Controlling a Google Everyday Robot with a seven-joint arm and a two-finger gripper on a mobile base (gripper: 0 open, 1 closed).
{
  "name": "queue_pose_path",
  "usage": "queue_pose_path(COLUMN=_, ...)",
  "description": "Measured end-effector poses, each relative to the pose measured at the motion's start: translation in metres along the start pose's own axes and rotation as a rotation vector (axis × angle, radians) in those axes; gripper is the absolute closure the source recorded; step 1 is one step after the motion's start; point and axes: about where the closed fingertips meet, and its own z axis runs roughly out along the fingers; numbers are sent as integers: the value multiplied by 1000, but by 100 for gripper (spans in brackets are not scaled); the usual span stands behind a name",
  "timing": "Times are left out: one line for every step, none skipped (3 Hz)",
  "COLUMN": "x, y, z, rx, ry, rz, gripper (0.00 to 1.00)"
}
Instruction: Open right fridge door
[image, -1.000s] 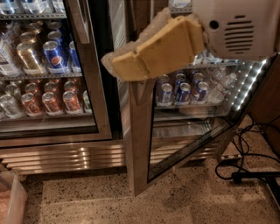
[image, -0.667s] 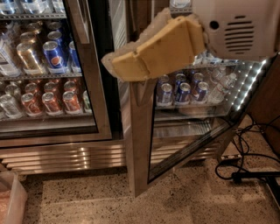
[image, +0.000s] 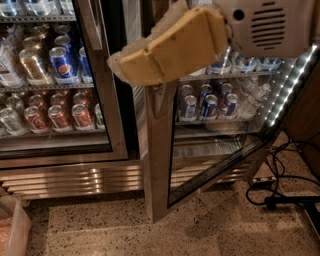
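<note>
Holding against a second ago, the scene barely changes: the right fridge door (image: 159, 150) stands swung out at the same angle, its bottom corner over the speckled floor (image: 115, 235). The tool (image: 142, 62), padded in tan foam, hangs at the top of that door's steel frame edge, seemingly touching it; whether it is apart or together I cannot tell. Through the door's glass, blue cans (image: 207, 102) sit on a shelf beside an LED strip (image: 290, 85). The left door (image: 107, 100) is closed. Black cables (image: 280, 185) lie at the right.
</note>
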Motion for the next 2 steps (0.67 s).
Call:
queue_pose_path(x=0, y=0, z=0, rx=0, ry=0, rz=0, gripper=0)
queue_pose_path(x=0, y=0, z=0, rx=0, ry=0, rz=0, gripper=0)
